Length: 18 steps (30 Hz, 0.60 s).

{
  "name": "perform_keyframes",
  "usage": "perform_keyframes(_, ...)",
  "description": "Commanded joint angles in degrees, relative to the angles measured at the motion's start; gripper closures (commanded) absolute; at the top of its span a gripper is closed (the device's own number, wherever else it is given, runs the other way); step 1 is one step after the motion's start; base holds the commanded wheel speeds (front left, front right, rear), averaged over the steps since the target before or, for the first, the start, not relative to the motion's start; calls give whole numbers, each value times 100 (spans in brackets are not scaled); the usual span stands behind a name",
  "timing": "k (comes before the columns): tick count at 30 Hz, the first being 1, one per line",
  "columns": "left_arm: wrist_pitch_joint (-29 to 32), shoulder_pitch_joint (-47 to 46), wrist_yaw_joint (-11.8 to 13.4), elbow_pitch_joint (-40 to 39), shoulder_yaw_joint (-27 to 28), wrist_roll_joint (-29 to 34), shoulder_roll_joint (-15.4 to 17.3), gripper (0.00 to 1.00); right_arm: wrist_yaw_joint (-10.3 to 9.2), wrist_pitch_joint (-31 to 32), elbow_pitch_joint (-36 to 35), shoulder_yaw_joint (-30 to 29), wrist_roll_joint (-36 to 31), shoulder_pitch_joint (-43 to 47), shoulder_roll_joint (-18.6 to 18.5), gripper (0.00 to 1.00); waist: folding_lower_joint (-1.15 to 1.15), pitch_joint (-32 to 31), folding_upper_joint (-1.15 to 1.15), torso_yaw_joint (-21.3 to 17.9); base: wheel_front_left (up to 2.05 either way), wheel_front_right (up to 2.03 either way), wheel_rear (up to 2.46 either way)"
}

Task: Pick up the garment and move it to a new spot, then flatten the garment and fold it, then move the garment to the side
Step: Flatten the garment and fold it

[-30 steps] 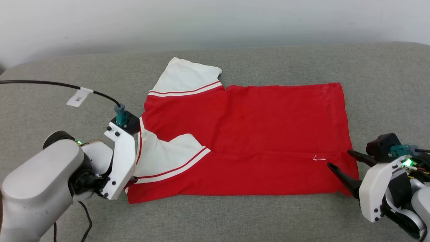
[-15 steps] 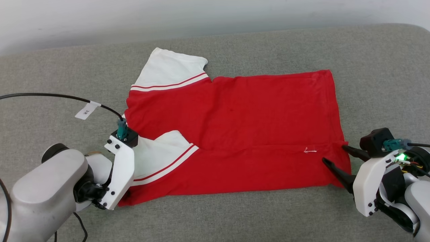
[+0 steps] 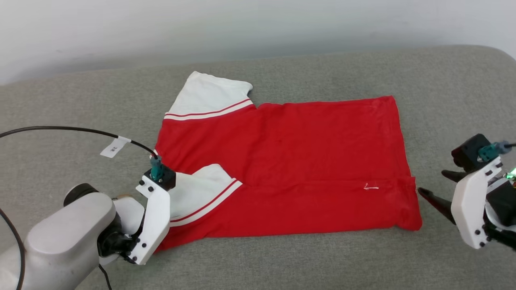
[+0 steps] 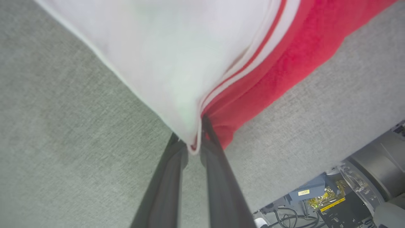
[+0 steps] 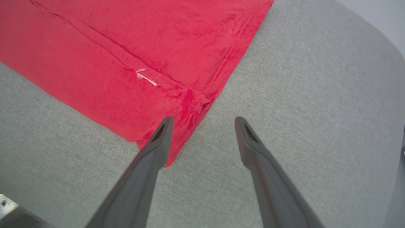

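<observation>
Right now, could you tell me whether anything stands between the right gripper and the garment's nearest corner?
Nothing visible does. The right gripper is open just beside the hem corner of the garment, with bare grey cushion between them. The left gripper is shut on the garment at its white sleeve edge.

Diffuse, even lighting in all three views; shadows are faint and soft-edged. Head view: sharp, with a green indicator light [image 3: 511, 174] glowing at the right edge. Left wrist view: the white sleeve of the garment [image 4: 164, 57] is washed out and unfocused at upper centre. Right wrist view: the fingers [image 5: 139, 177] of the right gripper [image 5: 203, 119] blur toward the bottom edge. Wide-angle distortion bows the cushion [image 5: 316, 95] edge at upper right.
</observation>
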Motion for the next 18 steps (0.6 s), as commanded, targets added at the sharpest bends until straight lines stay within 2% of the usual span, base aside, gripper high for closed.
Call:
perform_keyframes(1, -31, 90, -4, -45, -66, -55, 24, 100, -2, 241, -94, 75, 115, -112, -98, 0, 0, -47, 0, 49, 0, 0, 0)
perform_keyframes(4, -84, -19, -7, -176, -142, -117, 61, 100, -2, 925, -273, 221, 388, -303, -371, 0, 0, -56, 0, 97, 0, 0, 0)
perform_keyframes(9, -144, -209, -8, -354, -243, -183, 89, 100, -2, 1834, -347, 501, 607, -564, -594, 0, 0, 35, 0, 205, 0, 0, 0)
perform_keyframes(12, -185, -338, -7, -427, -306, -189, 121, 100, -2, 2132, -194, 569, 651, -685, -528, 0, 0, 136, 0, 263, 0, 0, 0)
perform_keyframes(18, -285, -582, -5, -483, -401, -172, 121, 100, -2, 2214, 403, 517, 680, -661, -67, 0, 0, 391, 0, 392, 0, 0, 0)
